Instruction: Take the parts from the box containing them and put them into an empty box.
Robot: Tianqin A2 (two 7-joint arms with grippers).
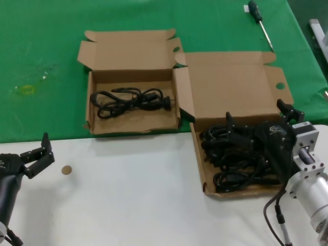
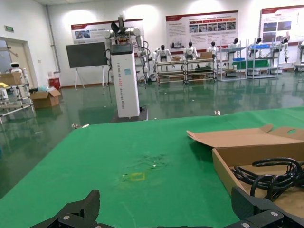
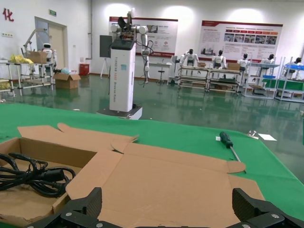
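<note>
The parts [image 1: 238, 159] lie heaped in the larger box [image 1: 233, 92] on the robot's right, a tangle of thin black cords with chunky plugs; one bundle [image 1: 130, 100] already lies in the smaller box [image 1: 130, 51] to its left. They look light, limp and springy — loops will likely snag on neighbours, so the firm plug or a gathered knot of loops is the better place to take hold than a single strand.

The right end effector [image 1: 256, 134] hangs low over the heap, fingers spread; whether they touch a cord I cannot tell from the head view, black on black. Its own wrist view shows the fingertips spread, the open lid and a screwdriver [image 3: 230, 145] on the green worktop [image 1: 41, 46] — not the heap. The left end effector [image 1: 37, 158] waits spread, near the worktop's front edge.
</note>
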